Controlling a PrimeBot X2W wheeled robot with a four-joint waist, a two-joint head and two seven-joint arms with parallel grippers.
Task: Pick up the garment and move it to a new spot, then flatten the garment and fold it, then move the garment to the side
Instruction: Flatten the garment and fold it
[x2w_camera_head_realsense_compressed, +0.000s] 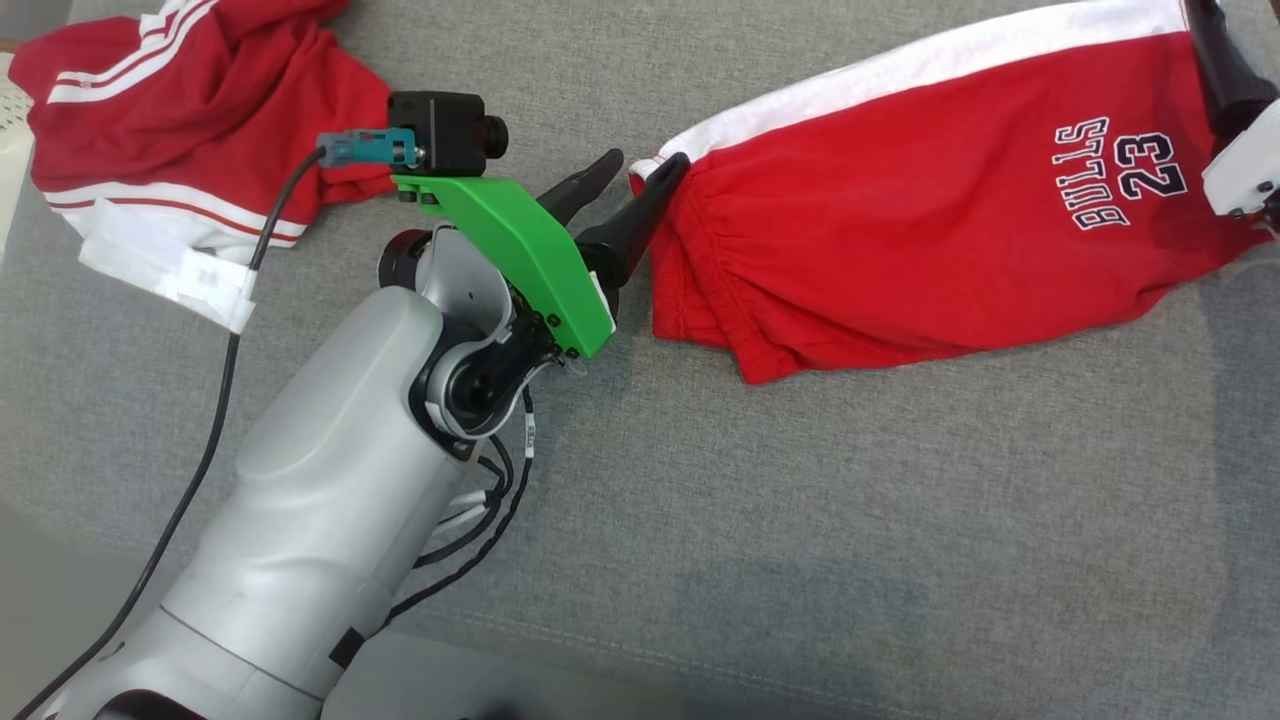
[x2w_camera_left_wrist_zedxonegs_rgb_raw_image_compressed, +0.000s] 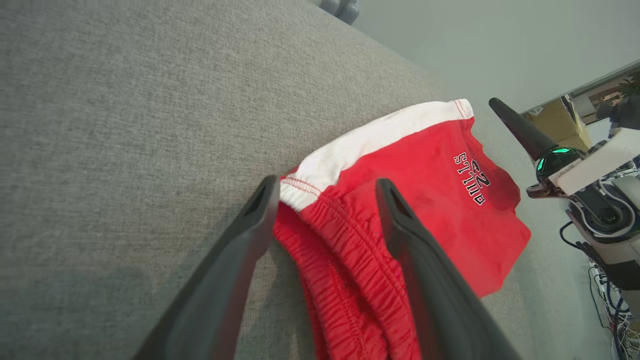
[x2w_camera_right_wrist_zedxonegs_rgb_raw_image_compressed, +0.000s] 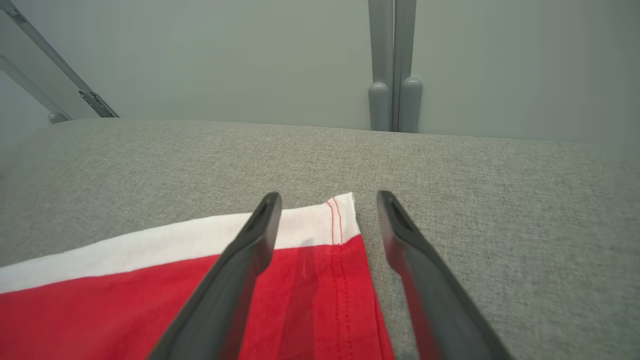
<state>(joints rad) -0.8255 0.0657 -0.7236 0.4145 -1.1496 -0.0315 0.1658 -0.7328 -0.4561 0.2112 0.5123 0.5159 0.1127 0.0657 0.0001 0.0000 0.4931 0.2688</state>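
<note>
Red shorts (x2w_camera_head_realsense_compressed: 900, 220) lie on grey upholstery (x2w_camera_head_realsense_compressed: 800, 550). Wrist views show left gripper (x2w_camera_left_wrist_zedxonegs_rgb_raw_image_compressed: 327, 184) and right gripper (x2w_camera_right_wrist_zedxonegs_rgb_raw_image_compressed: 327, 197) fingers spread at opposite corners; head view crops the right one.

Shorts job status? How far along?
Done: red shorts lie flat on the grey cushion, seemingly folded once, waistband doubled. In hand: nothing; left gripper open at the waistband, right gripper open at the hem corner. Left: any further fold, then moving them aside. A second red garment lies crumpled.
</note>
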